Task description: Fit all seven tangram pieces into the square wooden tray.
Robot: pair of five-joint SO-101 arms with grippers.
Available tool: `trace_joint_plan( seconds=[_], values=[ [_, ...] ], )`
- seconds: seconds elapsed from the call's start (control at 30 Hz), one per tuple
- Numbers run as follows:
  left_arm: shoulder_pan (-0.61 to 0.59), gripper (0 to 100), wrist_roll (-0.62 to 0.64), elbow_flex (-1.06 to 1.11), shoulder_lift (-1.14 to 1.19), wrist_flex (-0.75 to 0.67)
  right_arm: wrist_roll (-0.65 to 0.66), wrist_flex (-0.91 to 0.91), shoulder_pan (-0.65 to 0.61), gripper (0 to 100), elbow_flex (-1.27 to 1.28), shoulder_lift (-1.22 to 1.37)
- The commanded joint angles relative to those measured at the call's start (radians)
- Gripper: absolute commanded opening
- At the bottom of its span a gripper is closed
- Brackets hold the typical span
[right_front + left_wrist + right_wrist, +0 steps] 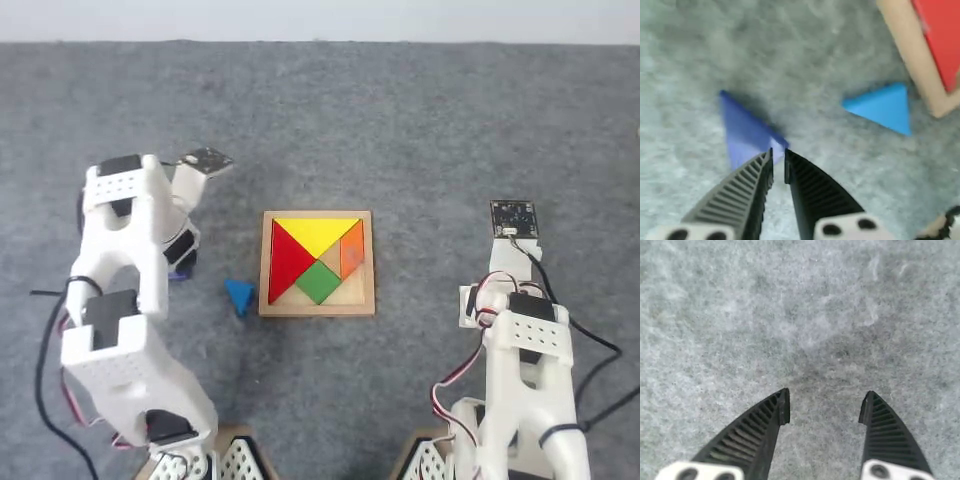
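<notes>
The left end effector (777,159) is almost shut at one corner of the dark blue piece (742,130), not holding it. A hold there would be thin (a corner gives little purchase), so the piece could swivel or slip out on lifting, or catch on the tray (910,50) rim. The rest of the piece juts beyond the tips, on the bench (790,50). The light blue triangle (882,107) lies just beside the tray. The right end effector (825,407) stands apart, empty.

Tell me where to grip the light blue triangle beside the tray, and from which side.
Probably from straight above: the light blue triangle lies flat on the carpet, so only its thin sides offer hold. Put one jaw on the long side, the other at the opposite corner, keeping clear of the tray.
</notes>
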Motion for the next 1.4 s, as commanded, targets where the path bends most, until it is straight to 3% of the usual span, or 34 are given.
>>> trace_joint_plan(
  seconds=[0.0,0.17,0.57,0.77,1.17,1.37],
  values=[
    [-0.032,7,0.038,-0.001,-0.04,-0.064,0.009,-0.015,-0.01,24.1,-0.048,-0.008],
    [-0.061,19,0.04,-0.001,-0.054,-0.109,0.009,-0.016,-0.012,24.1,-0.048,-0.007],
    [-0.075,19,-0.018,-0.004,0.121,-0.176,0.009,-0.016,-0.012,24.1,-0.048,-0.005],
    [-0.081,19,-0.02,-0.048,0.147,-0.138,0.009,-0.018,-0.013,24.1,-0.048,-0.005],
    [-0.118,1,-0.02,-0.119,0.14,-0.153,0.009,-0.018,-0.013,24.1,-0.048,-0.002],
    [-0.129,1,-0.057,-0.131,0.14,-0.152,0.008,-0.019,-0.013,24.1,-0.048,-0.001]
  ],
)
